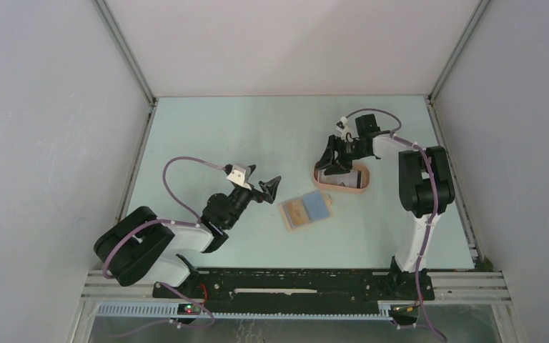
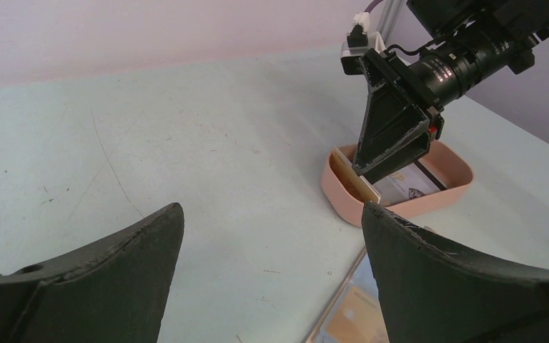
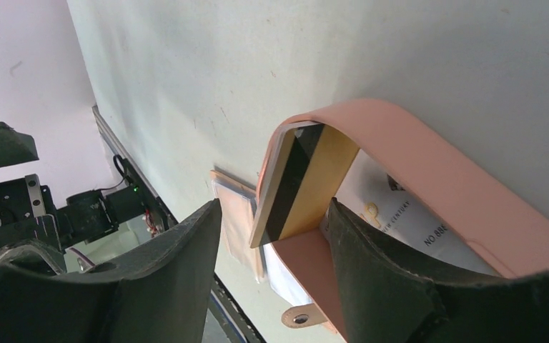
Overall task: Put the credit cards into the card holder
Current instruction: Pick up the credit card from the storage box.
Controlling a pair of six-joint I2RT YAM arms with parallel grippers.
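The right hand point(image 1: 334, 164), fingers spread, straddles a yellow, black-striped card point(image 3: 306, 179) standing on edge against the end wall of the peach tray point(image 3: 429, 143), while the left hand point(image 1: 263, 177) hovers wide open just left of the open card holder point(image 1: 306, 211) lying on the worktop point(image 1: 221, 136) near the tray.

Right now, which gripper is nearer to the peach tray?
Right. The right gripper is at the left end of the peach tray, astride a card standing inside. The left gripper hovers farther left, past the card holder, apart from the tray.
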